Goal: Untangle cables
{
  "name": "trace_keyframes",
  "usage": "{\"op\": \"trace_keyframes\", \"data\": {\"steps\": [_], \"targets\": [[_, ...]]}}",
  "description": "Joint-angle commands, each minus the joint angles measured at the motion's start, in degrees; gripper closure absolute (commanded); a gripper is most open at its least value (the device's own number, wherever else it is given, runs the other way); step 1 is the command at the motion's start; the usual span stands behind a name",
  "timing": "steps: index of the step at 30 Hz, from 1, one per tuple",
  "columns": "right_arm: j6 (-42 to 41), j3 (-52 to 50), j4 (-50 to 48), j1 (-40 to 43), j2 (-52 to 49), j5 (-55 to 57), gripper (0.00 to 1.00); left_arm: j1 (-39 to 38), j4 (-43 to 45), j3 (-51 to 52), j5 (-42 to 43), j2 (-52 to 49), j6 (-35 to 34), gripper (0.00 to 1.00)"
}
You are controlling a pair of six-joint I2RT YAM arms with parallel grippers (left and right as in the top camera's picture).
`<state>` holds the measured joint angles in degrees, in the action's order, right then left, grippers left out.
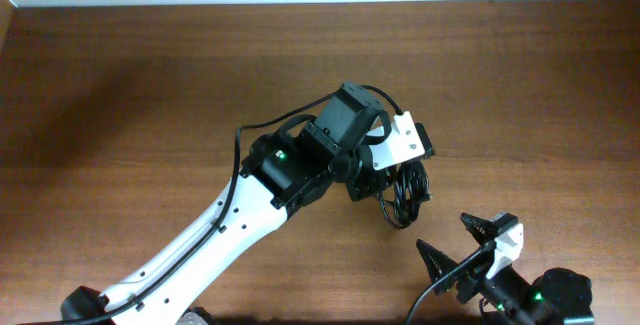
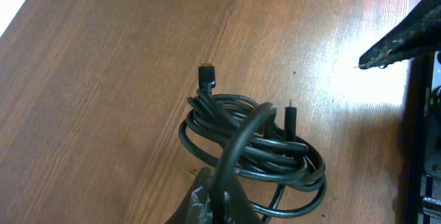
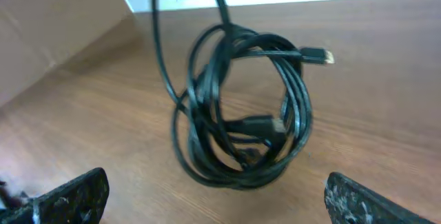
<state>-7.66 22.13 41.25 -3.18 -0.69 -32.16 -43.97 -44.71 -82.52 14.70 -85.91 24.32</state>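
Observation:
The cables (image 1: 408, 197) are one bunched coil of thin glossy black cords near the table's middle right. My left gripper (image 1: 392, 173) is over the coil. In the left wrist view its fingers (image 2: 222, 198) are shut on one strand that rises out of the cables (image 2: 256, 147), and two small plug ends stick out of the coil. My right gripper (image 1: 444, 233) is open and empty, a little to the front right of the coil. In the right wrist view the cables (image 3: 241, 117) hang as upright loops ahead of the open fingers (image 3: 217, 200), apart from them.
The wooden table (image 1: 150, 95) runs to a pale wall at the back. The left arm's white link (image 1: 215, 235) crosses the front left. The right arm's wrist (image 1: 545, 295) sits at the front right edge.

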Motion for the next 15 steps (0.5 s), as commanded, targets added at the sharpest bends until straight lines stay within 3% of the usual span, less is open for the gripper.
{"op": "trace_keyframes", "data": {"steps": [1,15], "targets": [[-0.4,0.6,2.0,0.2,0.5,4.4,0.01,-0.1,0.6,-1.1,0.5,1.3,-1.2,1.00],[-0.8,0.6,1.6,0.2,0.5,0.7,0.01,-0.1,1.8,-1.1,0.5,1.3,-3.1,1.00]]}}
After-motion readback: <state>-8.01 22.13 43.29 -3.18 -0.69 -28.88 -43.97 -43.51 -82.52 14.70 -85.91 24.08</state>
